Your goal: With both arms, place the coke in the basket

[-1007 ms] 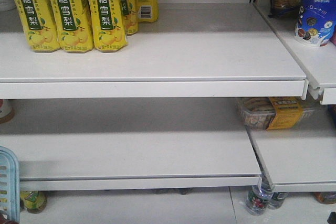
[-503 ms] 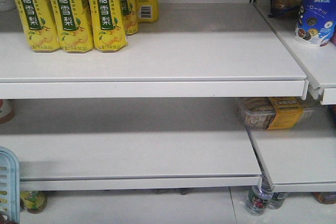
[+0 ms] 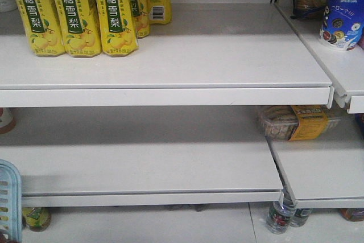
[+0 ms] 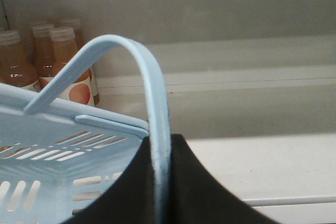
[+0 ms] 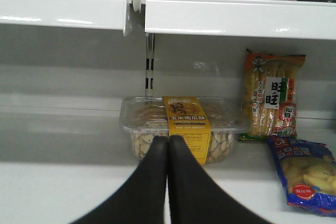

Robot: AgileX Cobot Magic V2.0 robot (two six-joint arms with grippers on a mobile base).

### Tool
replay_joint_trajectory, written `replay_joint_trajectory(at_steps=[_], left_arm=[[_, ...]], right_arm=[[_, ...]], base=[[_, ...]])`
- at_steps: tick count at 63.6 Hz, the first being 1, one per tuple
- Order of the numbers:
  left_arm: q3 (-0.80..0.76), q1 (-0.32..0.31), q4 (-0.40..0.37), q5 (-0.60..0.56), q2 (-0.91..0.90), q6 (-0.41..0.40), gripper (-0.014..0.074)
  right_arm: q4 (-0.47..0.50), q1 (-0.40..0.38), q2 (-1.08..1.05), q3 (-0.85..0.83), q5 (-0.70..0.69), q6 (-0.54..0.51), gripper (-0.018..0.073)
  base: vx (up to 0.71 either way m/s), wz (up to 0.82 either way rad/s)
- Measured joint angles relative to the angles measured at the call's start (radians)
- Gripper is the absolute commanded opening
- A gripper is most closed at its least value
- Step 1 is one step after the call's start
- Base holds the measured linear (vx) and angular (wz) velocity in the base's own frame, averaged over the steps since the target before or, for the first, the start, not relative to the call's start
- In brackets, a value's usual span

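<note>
Almost no change: basket point(image 3: 8, 200) still in place, handle point(image 4: 152, 108) clamped in left end effector point(image 4: 157, 182); right end effector point(image 5: 168, 153) closed, empty; no coke visible.

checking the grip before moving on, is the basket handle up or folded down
Up. In the left wrist view the handle arches above the basket rim, and the left gripper is shut on it.

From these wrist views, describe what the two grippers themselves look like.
Only the fingertips show. The left gripper has matte black fingers that widen toward the camera with curved outer edges. The right gripper has two smooth black fingers, tapered with rounded tips, slightly glossy. No cables, markings or camera housings are visible in either wrist view, and neither arm appears in the front view.
</note>
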Motion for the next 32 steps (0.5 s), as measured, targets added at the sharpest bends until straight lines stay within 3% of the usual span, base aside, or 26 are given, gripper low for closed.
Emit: replay_joint_trajectory(at_steps=[32], left_arm=[[0.0,0.0,0.001,0.0,0.0,0.0,-0.0006]], right_arm=[[-0.003,0.0,0.0,0.0,0.0,0.002,-0.001]], base=[[0.0,0.0]])
